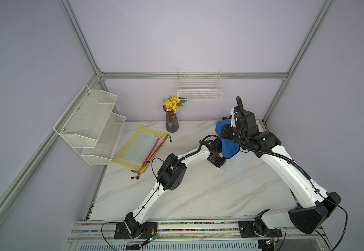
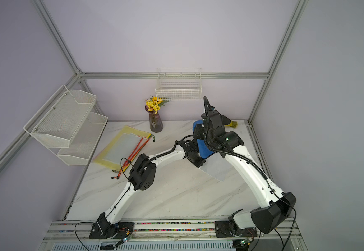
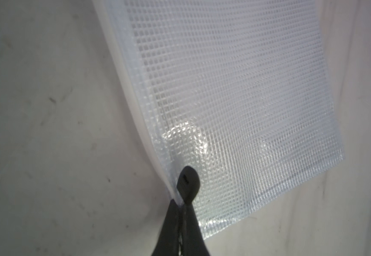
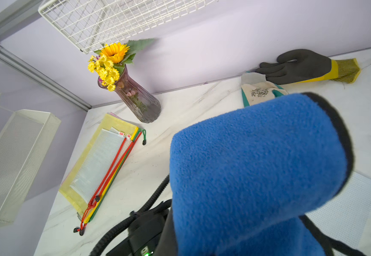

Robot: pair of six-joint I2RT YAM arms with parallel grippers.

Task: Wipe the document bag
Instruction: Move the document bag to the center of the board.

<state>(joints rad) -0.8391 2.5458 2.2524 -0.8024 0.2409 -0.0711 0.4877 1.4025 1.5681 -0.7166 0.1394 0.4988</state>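
A clear white mesh document bag [image 1: 238, 167] [image 2: 216, 168] lies flat on the marble table, right of centre. In the left wrist view its grid surface [image 3: 235, 88] covers the centre and upper right. My left gripper [image 3: 183, 204] [image 1: 218, 164] is shut on the bag's near corner at the zip edge, beside a black pull tab [image 3: 187, 184]. My right gripper [image 1: 227, 139] carries a blue fleece cloth [image 4: 257, 166] [image 2: 203, 150], held high above the bag. The cloth hides the right jaws. Part of the bag [image 4: 344, 210] shows beneath the cloth.
A stack of coloured document bags [image 1: 137, 147] lies at the back left beside a purple vase of yellow flowers [image 1: 172, 122]. A white mesh rack [image 1: 92, 123] hangs on the left wall, a wire basket [image 1: 199, 87] on the back wall. Gloves [image 4: 299, 66] lie back right.
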